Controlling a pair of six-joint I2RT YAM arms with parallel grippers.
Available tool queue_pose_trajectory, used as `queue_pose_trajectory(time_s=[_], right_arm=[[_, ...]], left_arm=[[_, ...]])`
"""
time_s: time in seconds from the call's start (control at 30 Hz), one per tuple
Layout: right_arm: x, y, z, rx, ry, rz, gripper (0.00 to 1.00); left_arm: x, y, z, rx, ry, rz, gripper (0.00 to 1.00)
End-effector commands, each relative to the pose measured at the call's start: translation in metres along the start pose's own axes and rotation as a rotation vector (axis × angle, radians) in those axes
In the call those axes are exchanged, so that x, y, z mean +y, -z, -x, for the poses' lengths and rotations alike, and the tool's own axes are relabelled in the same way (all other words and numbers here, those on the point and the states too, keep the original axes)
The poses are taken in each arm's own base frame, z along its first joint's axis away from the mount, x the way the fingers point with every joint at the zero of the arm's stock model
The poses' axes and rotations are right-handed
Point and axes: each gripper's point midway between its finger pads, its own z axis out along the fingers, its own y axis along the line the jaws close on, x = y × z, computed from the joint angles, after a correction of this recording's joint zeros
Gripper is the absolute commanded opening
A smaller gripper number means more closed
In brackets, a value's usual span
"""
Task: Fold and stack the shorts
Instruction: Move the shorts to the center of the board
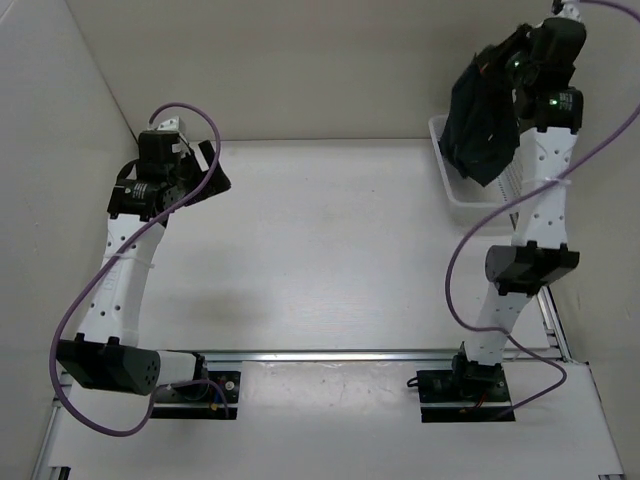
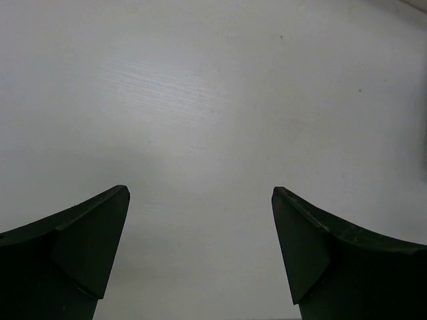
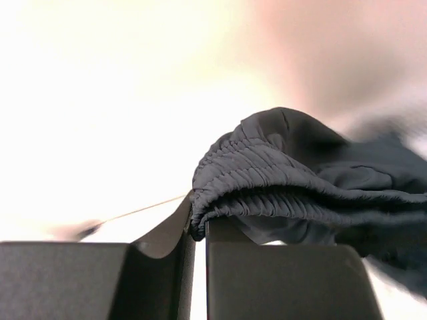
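The dark navy shorts hang in a bunch above the white basket at the back right. My right gripper is shut on them, raised high. In the right wrist view the gathered waistband of the shorts is pinched at its edge by my right gripper, with the rest of the cloth draping to the right. My left gripper sits at the back left over the table. My left gripper stands open there with only bare white table between its fingers.
The white basket stands against the right wall at the back. Purple cables loop beside both arms. Walls close the table at the back, left and right. A metal rail with the arm bases runs along the near edge.
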Motion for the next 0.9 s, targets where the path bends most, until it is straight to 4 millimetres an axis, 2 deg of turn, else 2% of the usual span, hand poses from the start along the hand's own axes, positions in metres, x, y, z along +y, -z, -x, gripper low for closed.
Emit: queue_pose_trajectory(time_s=[0.0,0.03,0.07,0.1,0.13,0.17,0.2,0.23,0.27,0.3,0.33,0.37,0.4,0.43,0.53,0.57,0.6,0.63,0.67,0.73,0.77,0.8,0.83,0.87], right_arm=[[0.089,0.085,0.017,0.009,0.094,0.284,0.01],[0.106,0.1,0.015,0.023,0.095,0.346,0.01],[0.128,0.127,0.013,0.037,0.11,0.432,0.01],[0.147,0.138,-0.003,0.07,0.142,0.489,0.01],[0.158,0.149,-0.009,0.078,0.159,0.519,0.01],[0.17,0.171,-0.012,0.078,0.177,0.553,0.01],[0.182,0.176,-0.033,0.123,0.187,0.581,0.01],[0.185,0.181,-0.044,0.146,0.193,0.582,0.01],[0.188,0.195,-0.047,0.144,0.207,0.591,0.01],[0.194,0.2,-0.062,0.175,0.207,0.601,0.01],[0.183,0.188,-0.087,0.235,0.216,0.561,0.01],[0.175,0.188,-0.093,0.24,0.216,0.524,0.01],[0.169,0.187,-0.109,0.285,0.228,0.512,0.01],[0.153,0.178,-0.131,0.339,0.225,0.464,0.01],[0.133,0.171,-0.17,0.434,0.226,0.418,0.01],[0.119,0.165,-0.209,0.525,0.244,0.394,0.03],[0.109,0.162,-0.225,0.558,0.26,0.362,0.17],[0.096,0.157,-0.245,0.609,0.279,0.325,0.43],[0.078,0.154,-0.266,0.67,0.284,0.265,0.79],[0.039,0.148,-0.273,0.686,0.294,0.068,0.82],[0.019,0.149,-0.274,0.674,0.275,-0.015,0.89],[0.01,0.149,-0.27,0.64,0.246,-0.055,0.92],[0.005,0.159,-0.256,0.58,0.23,-0.077,0.95],[-0.021,0.161,-0.258,0.553,0.232,-0.168,0.95]], left_arm=[[-0.002,0.02,-0.013,0.071,0.03,-0.015,1.0],[-0.003,0.03,-0.01,0.045,0.03,-0.027,1.0],[-0.003,0.035,-0.01,0.04,0.03,-0.029,1.0],[0.0,0.037,-0.012,0.036,0.03,-0.02,1.0],[-0.001,0.045,-0.01,0.016,0.03,-0.03,1.0],[0.003,0.042,-0.015,0.031,0.039,-0.011,1.0],[0.004,0.045,-0.017,0.028,0.039,-0.012,1.0],[0.005,0.045,-0.019,0.038,0.039,-0.008,1.0],[0.009,0.045,-0.017,0.03,0.057,0.008,1.0],[0.01,0.044,-0.023,0.05,0.07,0.018,1.0],[0.012,0.044,-0.026,0.064,0.069,0.024,1.0],[0.014,0.044,-0.025,0.061,0.086,0.031,1.0],[0.014,0.044,-0.025,0.061,0.086,0.031,1.0],[0.014,0.045,-0.027,0.069,0.097,0.035,1.0],[0.017,0.045,-0.026,0.066,0.102,0.042,1.0],[0.015,0.043,-0.027,0.071,0.103,0.031,1.0],[0.013,0.042,-0.026,0.066,0.112,0.019,1.0],[0.009,0.038,-0.034,0.095,0.114,-0.006,1.0],[0.008,0.034,-0.04,0.122,0.103,-0.018,1.0],[-0.011,0.025,-0.053,0.17,0.048,-0.06,1.0],[-0.013,0.021,-0.058,0.164,0.017,-0.039,1.0],[-0.019,0.019,-0.066,0.17,0.001,-0.037,1.0],[-0.032,0.016,-0.087,0.211,-0.036,-0.057,1.0],[-0.035,0.013,-0.098,0.228,-0.047,-0.055,1.0]])
